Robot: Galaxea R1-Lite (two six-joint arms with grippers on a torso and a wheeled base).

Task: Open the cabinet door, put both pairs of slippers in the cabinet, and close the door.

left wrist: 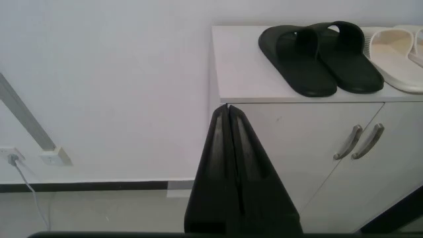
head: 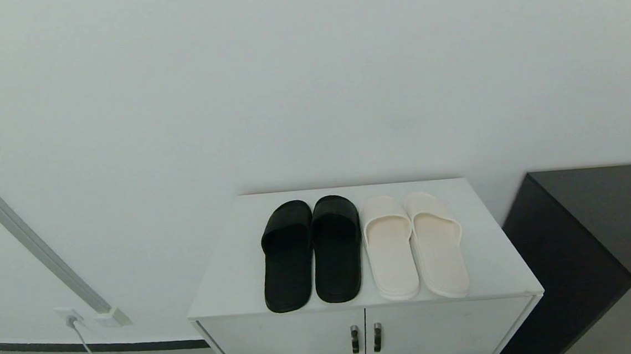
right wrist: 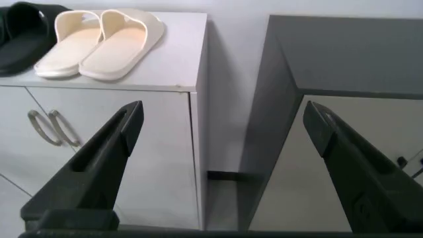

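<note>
Step in hand, as I judge it: open the cabinet [head: 225,277] doors, both shut now; black slippers [head: 312,252] and cream slippers [head: 414,245] sit side by side on the cabinet top, ahead of and above both sets of jaws. Left gripper [left wrist: 229,111]: jaws pressed together, holding nothing; left handle [left wrist: 348,142] ahead of them, toward the robot's right. Right gripper [right wrist: 223,112]: jaws spread wide, empty; right handle [right wrist: 63,127] ahead, toward its left. Suggest: straddle the right handle squarely, pinch, pull along the hinge arc; the handles sit close together, so avoid catching both.
</note>
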